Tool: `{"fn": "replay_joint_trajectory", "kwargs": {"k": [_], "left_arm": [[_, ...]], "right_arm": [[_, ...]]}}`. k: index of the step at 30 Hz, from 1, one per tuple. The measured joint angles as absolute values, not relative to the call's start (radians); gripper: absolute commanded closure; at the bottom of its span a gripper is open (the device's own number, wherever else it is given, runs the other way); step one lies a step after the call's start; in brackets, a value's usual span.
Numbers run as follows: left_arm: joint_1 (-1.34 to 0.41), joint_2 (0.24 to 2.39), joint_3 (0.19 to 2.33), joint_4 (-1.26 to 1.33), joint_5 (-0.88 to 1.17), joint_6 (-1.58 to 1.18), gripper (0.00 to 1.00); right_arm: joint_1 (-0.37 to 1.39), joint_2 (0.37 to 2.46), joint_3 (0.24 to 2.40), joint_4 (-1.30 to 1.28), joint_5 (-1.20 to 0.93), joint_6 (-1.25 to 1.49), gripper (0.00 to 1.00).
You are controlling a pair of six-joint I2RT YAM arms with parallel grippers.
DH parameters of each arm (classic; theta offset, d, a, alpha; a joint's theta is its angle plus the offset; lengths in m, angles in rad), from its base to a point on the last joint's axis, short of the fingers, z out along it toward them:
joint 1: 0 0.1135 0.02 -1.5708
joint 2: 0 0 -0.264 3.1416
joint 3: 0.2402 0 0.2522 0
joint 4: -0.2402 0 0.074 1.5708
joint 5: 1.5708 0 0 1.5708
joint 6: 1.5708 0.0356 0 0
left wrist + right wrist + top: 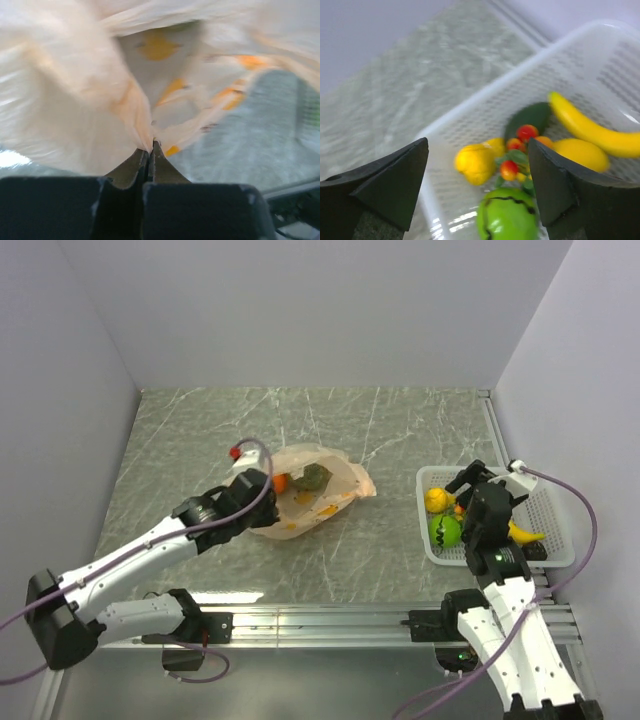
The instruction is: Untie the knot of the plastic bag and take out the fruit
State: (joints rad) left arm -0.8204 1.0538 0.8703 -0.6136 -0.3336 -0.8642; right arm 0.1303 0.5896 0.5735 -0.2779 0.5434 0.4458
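The pale orange plastic bag (325, 502) lies at the table's middle with its mouth spread; no knot shows. Inside it are an orange (281, 481) and a grey-green melon (316, 477). My left gripper (262, 487) is shut on a pinch of the bag's film (75, 100), its jaws (151, 147) closed together on it. My right gripper (462, 492) is open and empty above the white basket (421, 515). Between its fingers (477, 145) I see a small watermelon (507, 217), a yellow fruit (475, 162), small red bits (526, 132), a dark avocado (530, 117) and a banana (590, 127).
The basket (485, 105) stands at the right, close to the right wall and the table's metal front rail (330, 618). The grey marbled table (200, 440) is enclosed by white walls at left, back and right.
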Motion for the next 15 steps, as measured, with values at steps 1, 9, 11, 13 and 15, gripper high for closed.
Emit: {"fn": "replay_joint_trajectory", "kwargs": {"k": [1,9,11,13,15], "left_arm": [[-0.854,1.085,0.926,-0.614,-0.347,-0.847,0.99],[-1.289,1.36,1.285,-0.567,-0.456,-0.755,1.0],[-1.279,1.337,1.211,-0.561,-0.438,-0.773,0.99],[-1.203,1.282,1.088,-0.549,-0.419,-0.812,0.99],[-1.118,1.213,0.96,-0.561,-0.412,-0.86,1.0]], "right_arm": [[0.13,0.565,0.567,-0.261,0.501,0.436,0.19],[0.174,0.469,0.533,-0.13,0.104,0.338,0.23],[0.214,0.474,0.537,-0.122,0.036,0.307,0.23],[0.27,0.478,0.54,-0.114,-0.015,0.27,0.23],[0.339,0.498,0.562,-0.118,-0.073,0.233,0.23]]}}
